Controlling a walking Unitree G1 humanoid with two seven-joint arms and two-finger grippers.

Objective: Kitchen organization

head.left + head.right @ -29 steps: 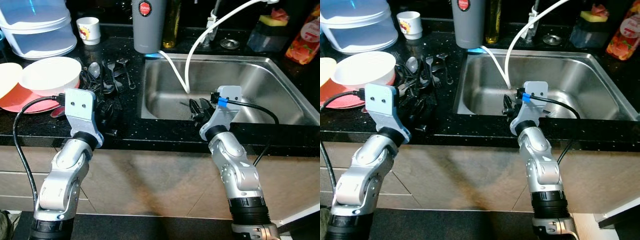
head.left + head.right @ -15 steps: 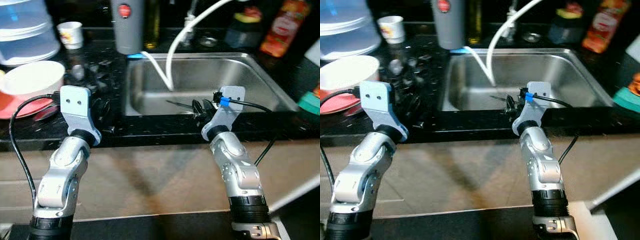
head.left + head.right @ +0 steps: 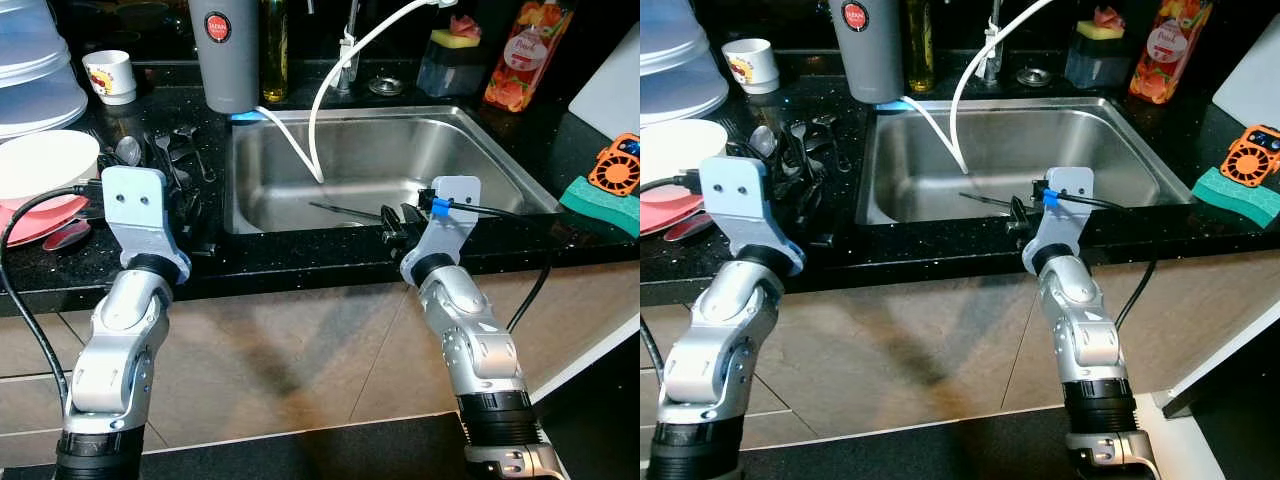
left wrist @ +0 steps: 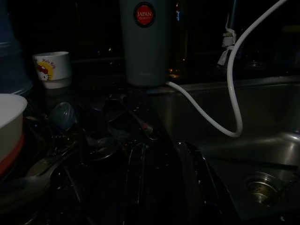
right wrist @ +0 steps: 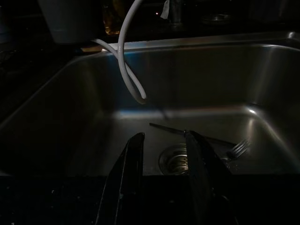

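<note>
A steel sink (image 3: 400, 150) is set in a black counter, and a fork (image 5: 236, 149) lies on its floor beside the drain. Left of the sink, several dark spoons and forks (image 3: 165, 155) are piled on the counter. My left gripper (image 4: 166, 187) hovers low at the counter's front edge, just short of that pile, open and holding nothing. My right gripper (image 5: 164, 178) sits over the sink's front rim, pointing at the drain, open with nothing between its fingers.
A white bowl (image 3: 40, 165) rests on a red plate (image 3: 30, 225) at the left. A printed cup (image 3: 110, 75) and grey tumbler (image 3: 228, 50) stand behind. A white hose (image 3: 315, 110) droops into the sink. A green sponge (image 3: 600, 195) and red bottle (image 3: 520, 55) are on the right.
The camera has swung to the right, so the whole scene has slid left and the right counter has come into view. Both grippers have shifted right along the counter edge.
</note>
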